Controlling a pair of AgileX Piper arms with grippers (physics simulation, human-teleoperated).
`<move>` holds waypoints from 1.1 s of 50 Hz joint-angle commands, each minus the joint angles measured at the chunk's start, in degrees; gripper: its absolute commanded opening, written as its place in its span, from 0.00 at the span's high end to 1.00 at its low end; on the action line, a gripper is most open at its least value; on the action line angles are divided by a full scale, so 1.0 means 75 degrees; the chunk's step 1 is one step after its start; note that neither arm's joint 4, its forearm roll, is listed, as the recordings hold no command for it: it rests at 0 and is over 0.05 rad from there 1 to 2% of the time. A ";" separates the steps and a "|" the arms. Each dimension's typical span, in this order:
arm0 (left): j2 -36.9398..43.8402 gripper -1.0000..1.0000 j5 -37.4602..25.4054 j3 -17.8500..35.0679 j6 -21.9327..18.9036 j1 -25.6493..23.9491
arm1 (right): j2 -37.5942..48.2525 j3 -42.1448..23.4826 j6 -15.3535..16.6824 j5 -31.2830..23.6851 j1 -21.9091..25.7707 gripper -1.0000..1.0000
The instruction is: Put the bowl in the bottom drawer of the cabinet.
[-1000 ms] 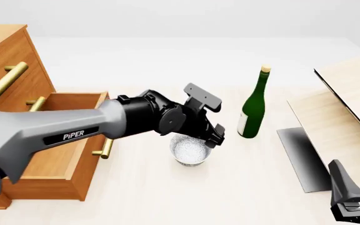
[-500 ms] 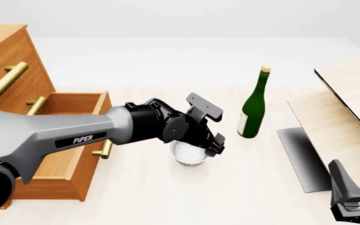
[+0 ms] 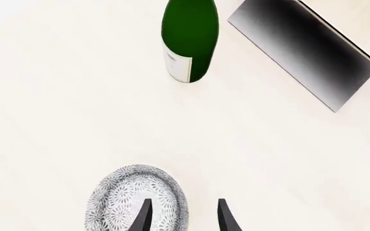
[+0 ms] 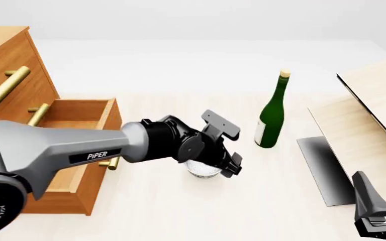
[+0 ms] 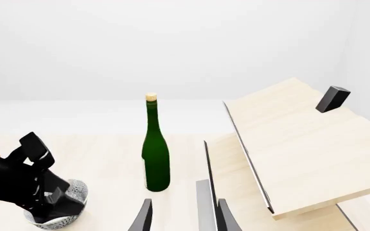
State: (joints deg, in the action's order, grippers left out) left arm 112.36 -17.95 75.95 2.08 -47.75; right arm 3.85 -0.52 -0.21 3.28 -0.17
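Now down low over the bowl [image 4: 204, 169], standing on the table [image 4: 179, 211] just right of the cabinet [image 4: 8, 65] and near the green wine bottle [image 4: 271, 118], not yet lifted. Left gripper [image 3: 183, 219] set with its jaws apart and straddling the bowl's near rim: one fingertip [image 3: 143, 216] over the speckled inside, the other outside the wall, by the left wrist view; a rim pinch looks intended, since the bowl appears too wide to span whole. Not yet clamped, as far as can be told. Left arm stretched in from the left across the front of the bottom drawer [image 4: 79, 113], wrist pitched steeply downward, hiding most of the bowl in the front view. Drawer pulled out and open on top, probably so the bowl can go straight in after a short lift and a carry to the left. Right gripper [image 5: 183, 216] parked low at the near right, fingers parted and holding nothing, aimed toward the bottle and beside the pale boards [image 5: 294, 144], well clear of the work.
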 commanded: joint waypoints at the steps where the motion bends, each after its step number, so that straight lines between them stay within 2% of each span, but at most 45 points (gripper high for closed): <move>1: 0.0084 0.00 0.0078 -0.0096 0.0096 -0.0061 | 0.0000 0.0000 0.0001 0.0000 0.0000 0.00; 55: 0.0507 0.00 0.0383 -0.0279 0.0366 -0.0031 | 0.0001 0.0000 0.0000 0.0001 0.0003 0.00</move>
State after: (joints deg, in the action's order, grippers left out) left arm 115.53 -15.63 74.27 4.41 -47.95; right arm 3.84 -0.52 -0.21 3.27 -0.17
